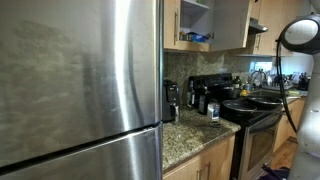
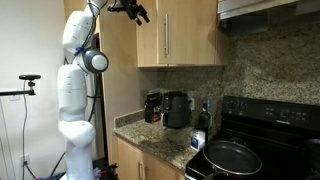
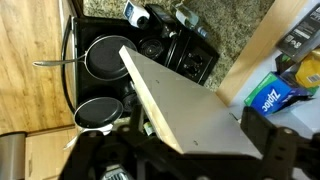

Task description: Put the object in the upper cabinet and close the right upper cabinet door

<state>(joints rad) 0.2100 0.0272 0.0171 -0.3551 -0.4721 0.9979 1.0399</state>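
Note:
The upper cabinet [image 1: 195, 22] stands open, with a pale shelved interior. A blue Ziploc box [image 3: 271, 98] lies on its shelf, seen as a blue patch [image 1: 198, 37] in an exterior view. The right upper cabinet door [image 1: 229, 22] is swung out from the cabinet. In the wrist view its pale panel [image 3: 185, 105] lies beyond my two dark fingers. My gripper [image 3: 200, 150] is open and is short of the door's edge, with nothing clamped. In an exterior view the gripper [image 2: 130, 10] is high up at the cabinet's top left corner.
Below are a black stove [image 2: 265, 130] with two pans [image 3: 102, 57] and a granite counter [image 1: 190, 130] carrying a coffee maker [image 2: 176, 108] and small bottles. A steel fridge [image 1: 80, 90] fills the foreground. The range hood [image 2: 270, 10] sits right of the cabinet.

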